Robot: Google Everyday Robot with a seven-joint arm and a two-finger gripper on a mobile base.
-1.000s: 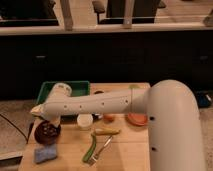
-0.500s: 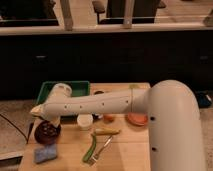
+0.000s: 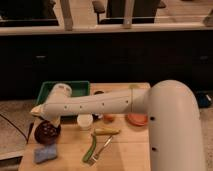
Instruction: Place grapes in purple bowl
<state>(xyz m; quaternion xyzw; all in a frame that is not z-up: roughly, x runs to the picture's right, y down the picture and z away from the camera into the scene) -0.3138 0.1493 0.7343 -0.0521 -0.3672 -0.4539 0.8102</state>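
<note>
The purple bowl (image 3: 46, 133) sits at the left side of the wooden table (image 3: 125, 155), dark maroon and shallow. Dark round lumps inside it look like the grapes (image 3: 46, 130), but I cannot tell them clearly from the bowl. My white arm reaches from the right across the table to the left. My gripper (image 3: 37, 114) is at its end, just above the bowl's far left rim, pointing down and to the left.
A green tray (image 3: 75, 86) lies behind the arm. A white cup (image 3: 85, 121), a small orange fruit (image 3: 108, 118) and a flat orange dish (image 3: 136, 119) stand mid-table. A blue sponge (image 3: 45, 154), a yellow-green vegetable (image 3: 106, 131), a green stalk (image 3: 91, 150) and a fork (image 3: 104, 146) lie in front.
</note>
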